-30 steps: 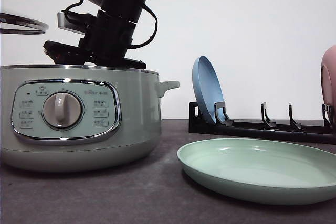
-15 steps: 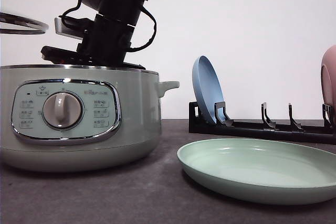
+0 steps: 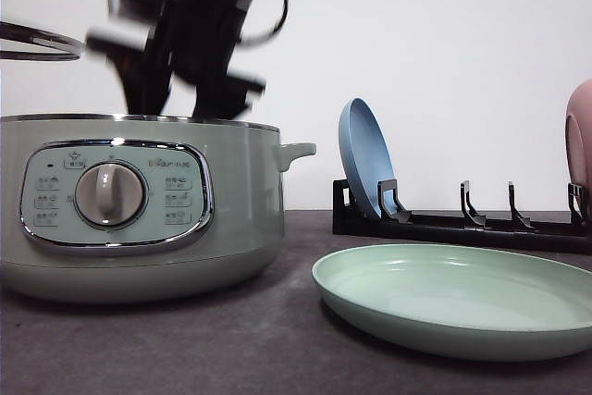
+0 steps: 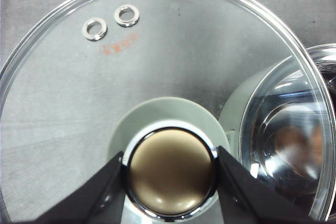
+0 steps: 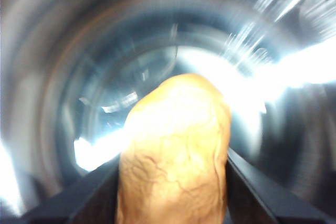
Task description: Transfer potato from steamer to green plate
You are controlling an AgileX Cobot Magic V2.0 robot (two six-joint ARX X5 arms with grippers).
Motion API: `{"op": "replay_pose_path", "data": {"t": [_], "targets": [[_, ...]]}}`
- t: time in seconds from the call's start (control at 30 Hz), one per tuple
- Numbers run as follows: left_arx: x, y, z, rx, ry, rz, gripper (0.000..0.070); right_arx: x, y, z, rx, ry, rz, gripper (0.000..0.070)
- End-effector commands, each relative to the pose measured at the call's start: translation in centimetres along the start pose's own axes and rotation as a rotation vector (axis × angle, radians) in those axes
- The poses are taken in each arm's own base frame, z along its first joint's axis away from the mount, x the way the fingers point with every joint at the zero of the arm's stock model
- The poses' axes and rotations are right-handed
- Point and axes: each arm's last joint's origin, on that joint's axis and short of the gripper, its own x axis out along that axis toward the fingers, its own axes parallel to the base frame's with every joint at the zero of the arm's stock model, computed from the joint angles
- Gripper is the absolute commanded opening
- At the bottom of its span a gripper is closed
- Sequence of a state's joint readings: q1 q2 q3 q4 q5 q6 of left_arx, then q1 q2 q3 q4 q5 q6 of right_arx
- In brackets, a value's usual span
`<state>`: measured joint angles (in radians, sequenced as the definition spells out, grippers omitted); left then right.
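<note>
The right gripper (image 5: 173, 182) has its jaws clenched on the potato (image 5: 173, 156), one dark finger pressed against each flank so the lump stands up between them. Behind it the shiny inner wall of the steamer (image 3: 139, 201) streaks with motion blur, which suggests the potato sits inside or just above the pot's mouth. In the front view the right arm (image 3: 190, 30) hangs blurred over the steamer's rim, the gripper itself too smeared to make out there.

The left gripper (image 4: 170, 174) grasps the knob (image 4: 170, 169) of the glass lid (image 4: 131, 51), its jaws closed on either side of the brass-coloured cap. The lid is held off to one side of the pot, level and clear of the opening, most likely to give the other arm free access to the inside. Its edge (image 3: 37, 42) shows high at the left in the front view.

The green plate (image 3: 462, 298) lies flat and bare on the dark surface (image 3: 231, 339), just beside the steamer on the robot's right. Behind it a black rack (image 3: 462, 219) holds a blue plate (image 3: 365, 168) upright, with a pink dish (image 3: 580, 136) at its far end.

The step in hand looks like the lift out of the pot; the carry to the plate is not yet done.
</note>
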<state>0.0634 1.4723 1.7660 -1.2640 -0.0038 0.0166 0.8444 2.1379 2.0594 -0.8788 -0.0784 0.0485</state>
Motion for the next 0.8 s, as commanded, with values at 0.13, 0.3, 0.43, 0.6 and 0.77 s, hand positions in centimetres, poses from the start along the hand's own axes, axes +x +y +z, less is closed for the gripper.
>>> {"op": "replay_pose_path", "data": {"t": [0.13,0.3,0.43,0.6,0.77], "targets": [[-1.1,-0.2,0.5,0.013,-0.069,-0.036,0.0002,-7.4,0.1,1.2,-0.043,-0.133,-0.007,0.0233],[-1.1,-0.9,0.5,0.035,-0.069,-0.052,0.0001,-13.5,-0.9,0.4,-0.031,-0.174,-0.031,0.0233],[-1.2,-1.9,0.5,0.064,-0.069,-0.073,0.0002,-17.4,-2.4,-0.7,0.007,-0.184,-0.064,0.0213],[-1.3,-3.3,0.4,0.109,-0.069,-0.107,0.0002,-20.2,-4.3,-2.8,0.062,-0.177,-0.107,0.0194],[-1.4,-5.0,0.2,0.16,-0.07,-0.147,0.0001,-20.7,-5.4,-5.8,0.102,-0.164,-0.134,0.0194]]}}
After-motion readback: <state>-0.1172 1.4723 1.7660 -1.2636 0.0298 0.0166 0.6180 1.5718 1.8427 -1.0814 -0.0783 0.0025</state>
